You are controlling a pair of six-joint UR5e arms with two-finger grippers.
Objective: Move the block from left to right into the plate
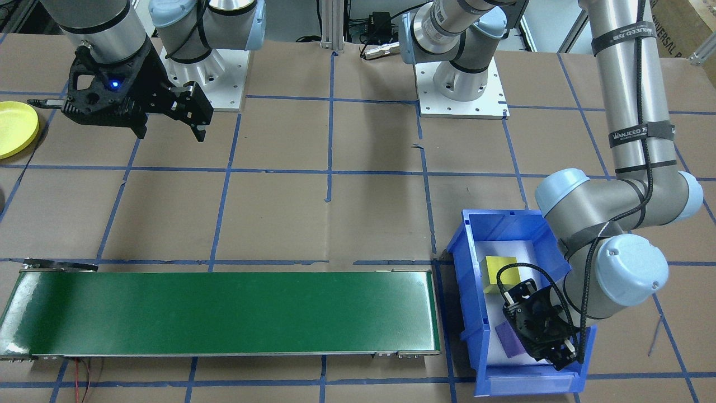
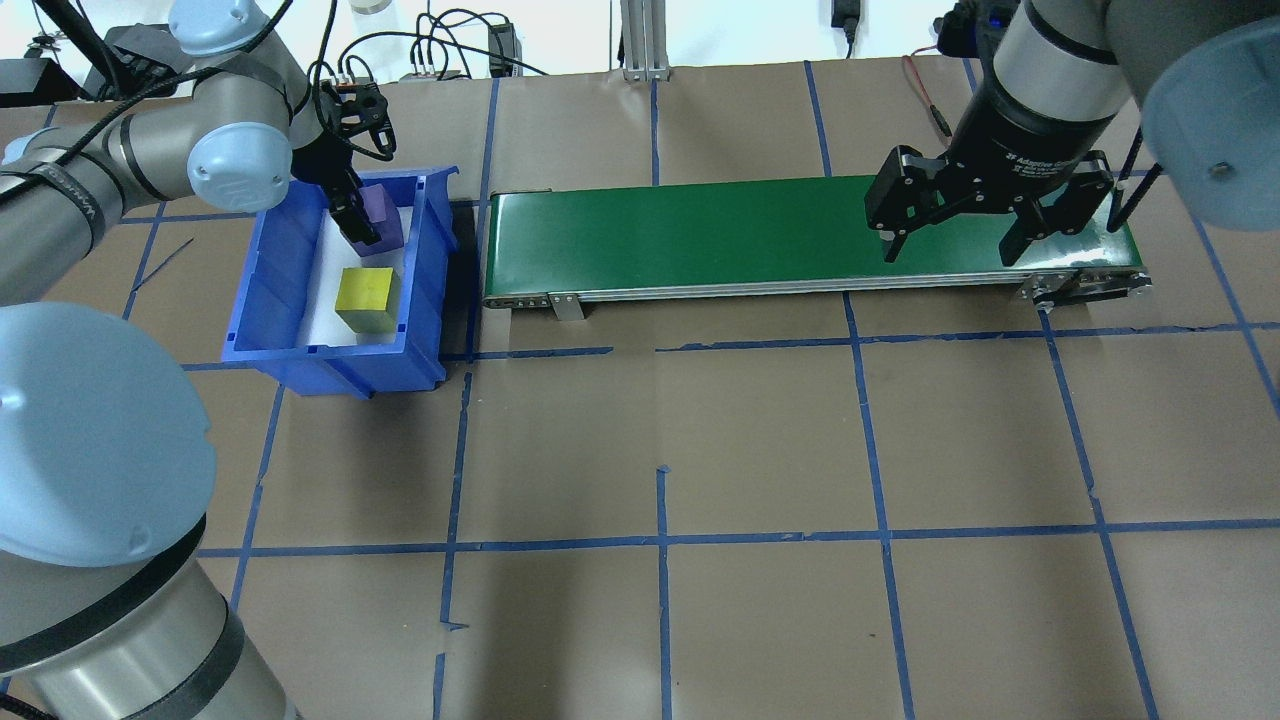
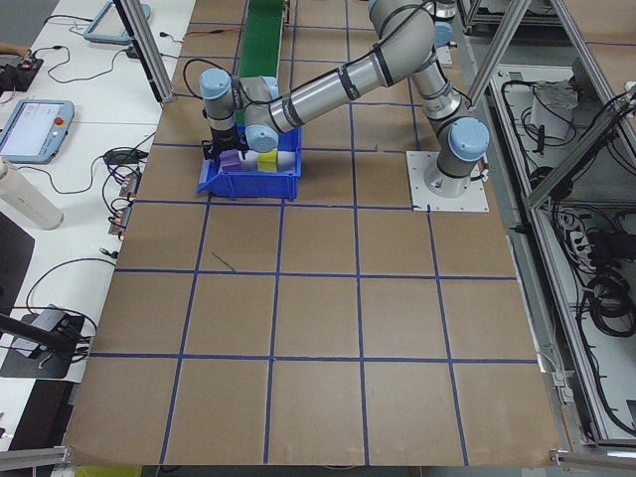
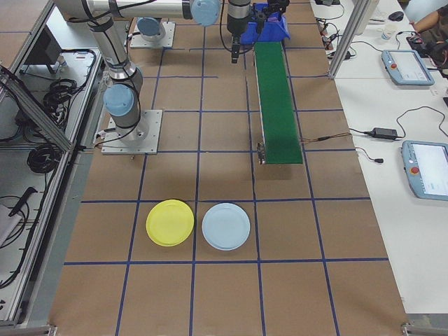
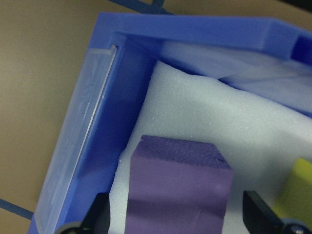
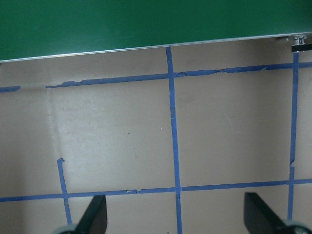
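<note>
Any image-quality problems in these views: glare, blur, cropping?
Overhead exterior: an out-of-focus elbow cap fills the lower left corner. Exterior front-facing: the yellow plate is cut off by the frame edge. Left wrist view: sharp up close, the purple block fills the bottom between the left pincer's fingers. Conveyor belt: mild sheen along its far edge, no strong glare.

Green conveyor belt, pale blue plate

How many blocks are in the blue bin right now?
2: a purple block at the far end between the left gripper's fingers, and a yellow block nearer the robot. Others could be hidden.
</note>
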